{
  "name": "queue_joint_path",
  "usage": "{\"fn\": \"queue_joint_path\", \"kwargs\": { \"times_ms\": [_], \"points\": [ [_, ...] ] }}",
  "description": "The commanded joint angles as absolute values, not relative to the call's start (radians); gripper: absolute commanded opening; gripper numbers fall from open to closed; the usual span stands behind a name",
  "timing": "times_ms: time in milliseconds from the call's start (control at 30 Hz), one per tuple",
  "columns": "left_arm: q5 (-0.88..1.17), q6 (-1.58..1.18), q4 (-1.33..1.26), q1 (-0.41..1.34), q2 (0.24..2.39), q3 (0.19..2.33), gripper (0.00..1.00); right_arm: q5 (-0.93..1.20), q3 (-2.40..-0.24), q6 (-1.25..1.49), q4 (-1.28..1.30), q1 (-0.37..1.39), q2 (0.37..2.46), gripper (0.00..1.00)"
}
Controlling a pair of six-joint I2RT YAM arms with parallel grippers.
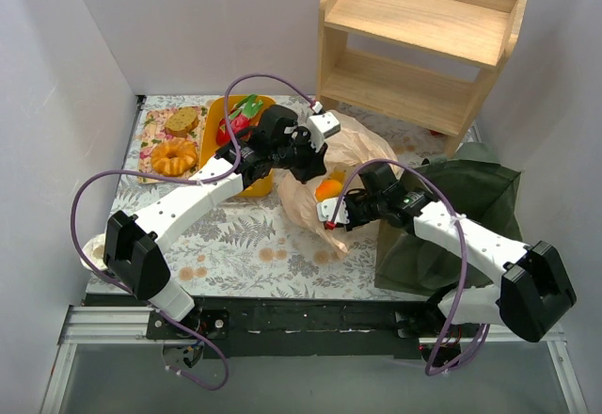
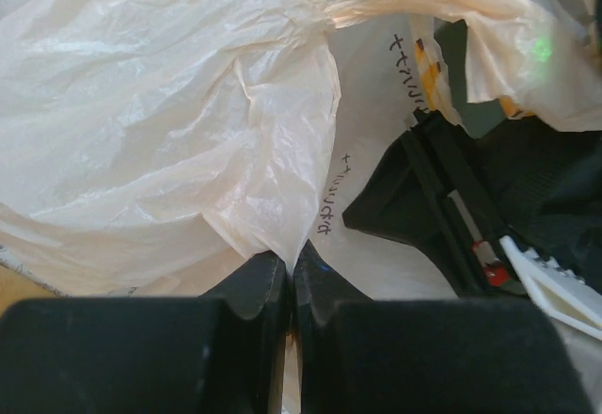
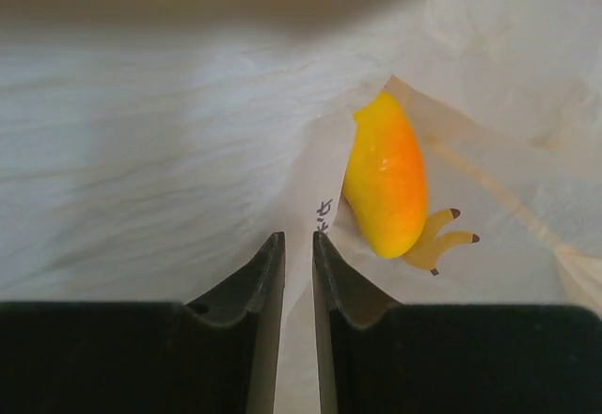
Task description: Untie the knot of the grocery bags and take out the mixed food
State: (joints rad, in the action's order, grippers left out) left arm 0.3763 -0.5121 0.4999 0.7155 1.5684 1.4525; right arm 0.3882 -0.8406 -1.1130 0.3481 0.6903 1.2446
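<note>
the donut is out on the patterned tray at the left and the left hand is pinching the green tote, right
Not quite. The left hand is shut on the tan plastic bag, not the green tote. The left wrist view shows the thin film pinched between its fingers. The donut is out on the patterned tray at the left, as you said.

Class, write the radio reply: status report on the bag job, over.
Left gripper shut on plastic bag film. Right gripper narrowly open at a bag fold. Orange-yellow fruit inside bag, not yet out. Film folds crowd it.
</note>
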Motion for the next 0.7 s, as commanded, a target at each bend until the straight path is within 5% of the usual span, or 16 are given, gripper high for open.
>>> {"fn": "queue_joint_path", "kwargs": {
  "times_ms": [0,367,467,533,667],
  "points": [
    [0.414,-0.517,0.482,0.709,1.508,1.439,0.02,0.315,-0.842,-1.201,0.193,0.693,1.298,0.25],
    [0.448,-0.5,0.483,0.696,1.54,1.462,0.01,0.327,-0.974,-1.35,0.161,0.693,1.564,0.39],
    [0.456,-0.486,0.488,0.695,1.548,1.463,0.0,0.321,-1.005,-1.423,0.169,0.693,1.647,0.57],
    [0.462,-0.483,0.488,0.693,1.548,1.459,0.0,0.319,-1.025,-1.445,0.178,0.693,1.707,0.79],
    [0.476,-0.479,0.497,0.695,1.545,1.457,0.0,0.299,-1.093,-1.427,0.15,0.693,1.799,0.85]
  ]
}}
